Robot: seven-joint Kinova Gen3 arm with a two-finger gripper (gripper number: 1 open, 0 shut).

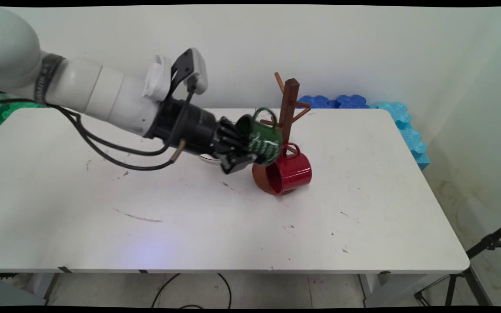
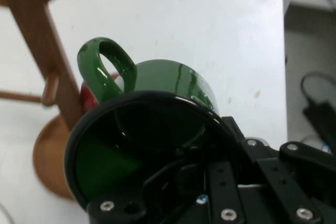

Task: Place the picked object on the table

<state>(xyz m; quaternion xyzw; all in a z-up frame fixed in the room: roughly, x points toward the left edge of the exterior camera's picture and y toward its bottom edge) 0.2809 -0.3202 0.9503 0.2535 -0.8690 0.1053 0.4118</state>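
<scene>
- Black two-finger gripper (image 1: 250, 150) reaches in from the left, tilted about halfway between level and straight down above the middle of the white tabletop (image 1: 189, 208), nearer its far edge than its near edge.
- Gripper is clamped on the rim of a glossy dark green enamel mug (image 1: 262, 138): in the hand view one finger sits inside the mug's mouth, the other outside the wall.
- Green mug (image 2: 157, 108) is off the tabletop, tipped on its side with its mouth towards the gripper and its loop handle pointing up, towards the far edge.
- Green mug's handle lies close beside the upright post of a brown wooden mug tree with slanted pegs and a round base (image 1: 288, 113). Whether the handle touches a peg cannot be told from either view.
- Mug tree (image 2: 37, 51) stands just right of the tabletop's centre, towards the far edge; base flat on the tabletop.
- A glossy red enamel mug (image 1: 288, 170) hangs by its handle on a low peg at the near-right of the post, mouth facing the near-left, body over the tree's base.
- Green mug sits just above and left of the red mug; the two look touching or almost so in the main view.
- A small sliver of red (image 2: 86, 95) shows behind the green mug in the hand view.
- Blue foam puzzle mats (image 1: 389, 113) lie beyond the far right corner of the tabletop, against the wall.
</scene>
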